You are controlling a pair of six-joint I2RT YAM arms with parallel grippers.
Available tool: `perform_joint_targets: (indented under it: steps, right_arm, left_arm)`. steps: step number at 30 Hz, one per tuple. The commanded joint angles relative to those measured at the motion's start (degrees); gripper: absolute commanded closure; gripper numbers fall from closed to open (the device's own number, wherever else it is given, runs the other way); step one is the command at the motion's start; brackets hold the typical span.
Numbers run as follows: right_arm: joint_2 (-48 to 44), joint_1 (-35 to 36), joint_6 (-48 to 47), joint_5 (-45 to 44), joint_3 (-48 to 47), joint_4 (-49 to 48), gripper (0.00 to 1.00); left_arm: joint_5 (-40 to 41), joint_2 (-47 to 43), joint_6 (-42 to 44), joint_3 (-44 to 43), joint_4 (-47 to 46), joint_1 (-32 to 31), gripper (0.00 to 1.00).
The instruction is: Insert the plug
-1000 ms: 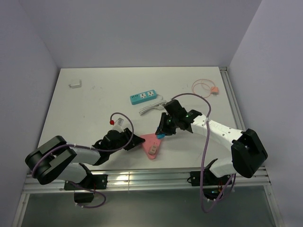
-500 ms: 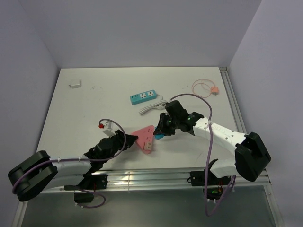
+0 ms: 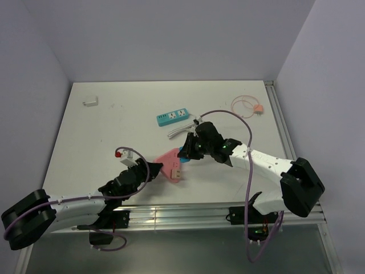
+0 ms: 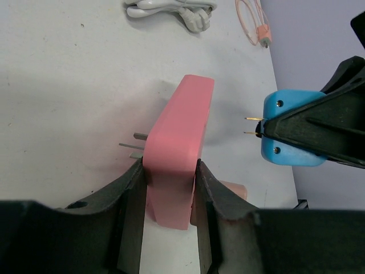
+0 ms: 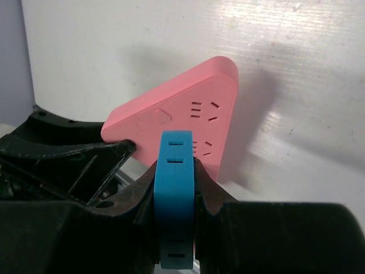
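The blue plastic plug (image 3: 183, 153) is not yet inserted. In the top view it sits clamped in the right tool (image 3: 190, 152) just beside the far right edge of the pink triangular socket block (image 3: 171, 164). The left tool (image 3: 155, 168) grips that block at its near left corner, apparently raised and tilted above the white table (image 3: 114, 131). In the left wrist view, the left tool's jaws are pressed against the block's two broad faces. The plug hangs to the right of the block with its two brass pins (image 4: 254, 125) aimed at the block's face across an open gap, touching nothing. Grey prongs (image 4: 137, 140) stick out of the block's opposite side. In the right wrist view, the right tool's fingers pinch the plug's broad faces, and the block's slotted face stands beyond the plug, turned towards it. The pins are hidden here, so I cannot tell whether they line up with a slot pair. As I judge it, both parts are picked up and set facing each other. What remains is to close the gap, line the pins up with a two-slot opening and push the plug fully in.
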State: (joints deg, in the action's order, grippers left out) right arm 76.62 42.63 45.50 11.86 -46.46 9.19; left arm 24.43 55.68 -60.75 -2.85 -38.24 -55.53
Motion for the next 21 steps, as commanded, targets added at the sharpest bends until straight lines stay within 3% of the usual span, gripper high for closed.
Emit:
perform_joint_targets:
  steps: [1,21]
  right_arm:
    - [1.6,0.43,-2.08,-2.01,-0.48,-4.97,1.0]
    - [8.72,0.35,0.38,-2.28,-0.21,-11.56,1.0]
  left_arm:
    - [2.99,-2.76,1.07,4.17,2.19,-0.72,1.0]
    - [3.08,0.22,-1.74,3.29,3.43,-1.07,1.0]
